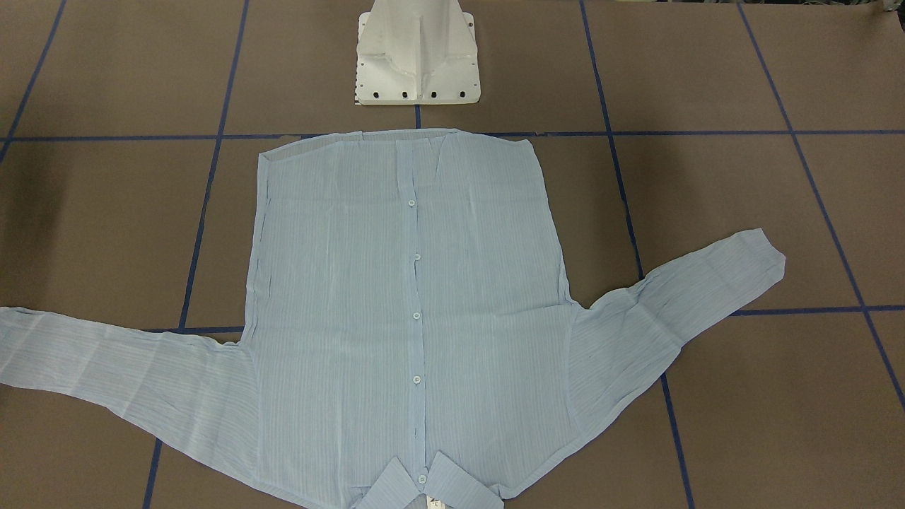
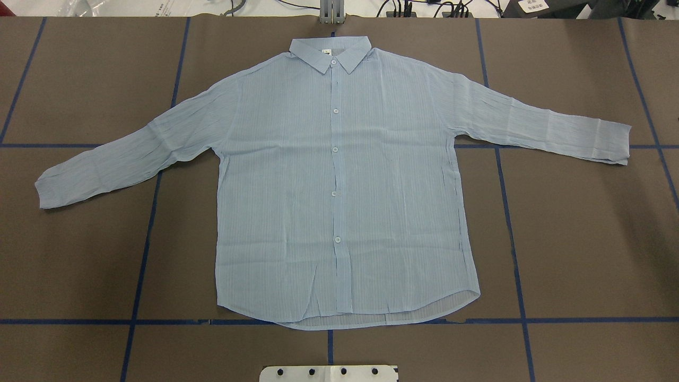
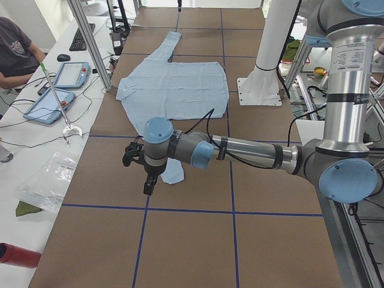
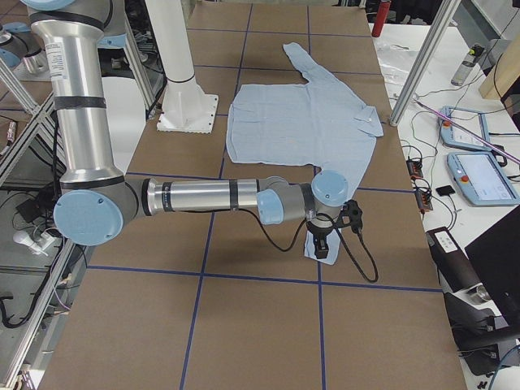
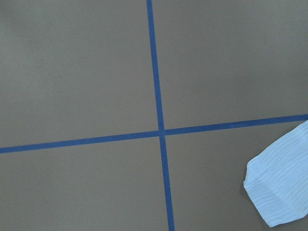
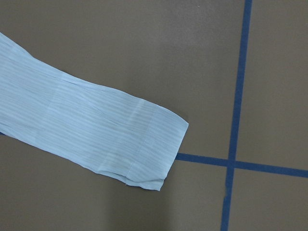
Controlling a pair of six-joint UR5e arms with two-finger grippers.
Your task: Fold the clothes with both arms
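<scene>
Shirt (image 2: pixel 339 185) flat, buttoned side up; left end effector (image 3: pixel 147 188), right end effector (image 4: pixel 322 249) close by

Nothing legible
A sticker (image 3: pixel 352 59) on the left arm (image 3: pixel 252 151) and the neck tag (image 2: pixel 326 51) of the shirt (image 2: pixel 339 185) bear print too small to read.

Bright, even overhead light; soft, faint shadows along shirt (image 2: pixel 382 185) edges; all views in sharp focus.
</scene>
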